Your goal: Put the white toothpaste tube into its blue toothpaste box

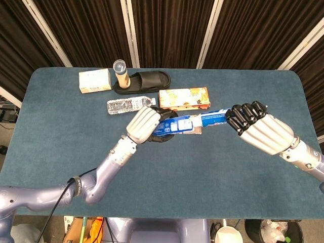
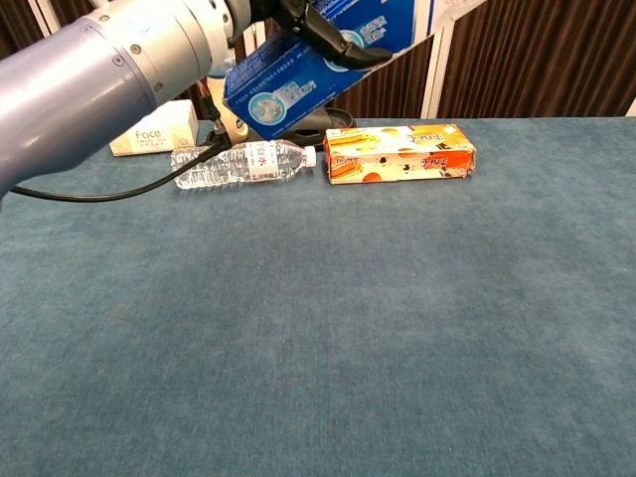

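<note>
From the head view: left robot hand wrapped around the blue box, held above the surface near its middle, open flap end turned toward the right. Right robot hand closed on the tail of the white tube, cap end pointed left and already at the mouth of the box, seemingly just entering between the flaps; how deep cannot be told, since the flap hides the tip. Most of the tube's length plainly outside, so insertion judged barely begun: both pickups done, alignment done, sliding in and perhaps closing the flap left. Behind, on the surface and untouched: water bottle, orange carton, black slipper with a beige cylinder beside it, white tissue pack. From the chest view: left robot hand mostly cut off by the top edge, dark fingers clamped over the box, box tilted with its far end raised toward upper right and out of frame. Right robot hand and tube not shown here, so no check on depth of entry. Bottle, carton and tissue pack lying at the back of the surface, well apart from the work.
</note>
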### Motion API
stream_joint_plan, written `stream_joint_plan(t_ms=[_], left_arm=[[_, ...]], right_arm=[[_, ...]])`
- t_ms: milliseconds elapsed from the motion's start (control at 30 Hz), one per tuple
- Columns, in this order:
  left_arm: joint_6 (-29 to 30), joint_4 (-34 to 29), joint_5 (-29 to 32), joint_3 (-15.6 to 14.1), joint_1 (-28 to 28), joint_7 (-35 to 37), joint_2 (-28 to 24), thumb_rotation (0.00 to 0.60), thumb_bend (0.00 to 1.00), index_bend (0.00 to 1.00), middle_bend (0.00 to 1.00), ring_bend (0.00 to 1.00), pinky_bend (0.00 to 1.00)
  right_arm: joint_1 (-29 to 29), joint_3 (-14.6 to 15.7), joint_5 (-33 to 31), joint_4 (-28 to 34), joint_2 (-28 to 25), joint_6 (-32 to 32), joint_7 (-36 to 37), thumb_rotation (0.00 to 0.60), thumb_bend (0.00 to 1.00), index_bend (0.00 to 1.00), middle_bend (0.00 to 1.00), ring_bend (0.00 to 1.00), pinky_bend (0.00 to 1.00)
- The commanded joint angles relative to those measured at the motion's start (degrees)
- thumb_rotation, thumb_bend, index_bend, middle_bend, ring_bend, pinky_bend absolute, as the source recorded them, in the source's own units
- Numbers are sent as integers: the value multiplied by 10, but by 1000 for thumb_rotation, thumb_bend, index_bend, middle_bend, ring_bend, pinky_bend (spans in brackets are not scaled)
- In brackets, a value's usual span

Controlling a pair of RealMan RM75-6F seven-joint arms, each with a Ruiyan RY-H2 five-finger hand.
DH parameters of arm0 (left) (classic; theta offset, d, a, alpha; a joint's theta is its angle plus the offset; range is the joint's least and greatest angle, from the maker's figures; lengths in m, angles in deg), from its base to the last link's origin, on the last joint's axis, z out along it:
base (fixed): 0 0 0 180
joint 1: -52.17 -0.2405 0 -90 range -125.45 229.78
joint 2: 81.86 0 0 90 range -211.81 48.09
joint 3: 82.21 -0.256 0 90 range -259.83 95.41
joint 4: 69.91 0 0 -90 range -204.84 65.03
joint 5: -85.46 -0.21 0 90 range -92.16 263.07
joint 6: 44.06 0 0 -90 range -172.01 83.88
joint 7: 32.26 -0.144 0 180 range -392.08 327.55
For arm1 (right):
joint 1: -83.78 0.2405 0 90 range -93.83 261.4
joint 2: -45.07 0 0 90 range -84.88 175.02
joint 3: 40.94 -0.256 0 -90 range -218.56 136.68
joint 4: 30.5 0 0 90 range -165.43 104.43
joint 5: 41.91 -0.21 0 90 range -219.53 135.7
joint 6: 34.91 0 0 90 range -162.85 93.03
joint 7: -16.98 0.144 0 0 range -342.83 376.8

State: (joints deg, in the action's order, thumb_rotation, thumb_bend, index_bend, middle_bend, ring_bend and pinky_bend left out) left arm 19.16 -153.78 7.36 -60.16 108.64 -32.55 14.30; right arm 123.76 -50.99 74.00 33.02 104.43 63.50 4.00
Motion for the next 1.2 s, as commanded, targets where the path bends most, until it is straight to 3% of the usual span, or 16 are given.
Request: stream_joint_plan(t_ms=[33, 767, 900, 1033, 1200], left_arm=[[-3, 1, 6, 3, 5, -5, 4, 600, 428, 484, 598, 576, 625], [-44, -29, 86, 36, 44, -65, -2, 600, 428, 484, 593, 573, 628], [-47, -30, 94, 40, 50, -69, -3, 600, 428, 484, 593, 573, 628], [-45, -27, 102, 43, 56, -73, 1, 600, 428, 484, 594, 573, 628], [-39, -22, 106, 45, 61, -76, 7, 600, 428, 484, 594, 573, 628]], right_arm=[[0, 1, 0, -1, 1, 2, 1, 600, 599, 878, 862, 789, 719], [-9, 10, -8, -14, 7, 19, 14, 600, 599, 829, 863, 764, 693], [-12, 9, -15, -12, 7, 22, 17, 600, 599, 707, 810, 678, 605], [-18, 6, -25, -11, 10, 29, 19, 600, 599, 507, 694, 555, 510], [-22, 0, -34, -10, 13, 37, 20, 600, 596, 366, 640, 492, 447]])
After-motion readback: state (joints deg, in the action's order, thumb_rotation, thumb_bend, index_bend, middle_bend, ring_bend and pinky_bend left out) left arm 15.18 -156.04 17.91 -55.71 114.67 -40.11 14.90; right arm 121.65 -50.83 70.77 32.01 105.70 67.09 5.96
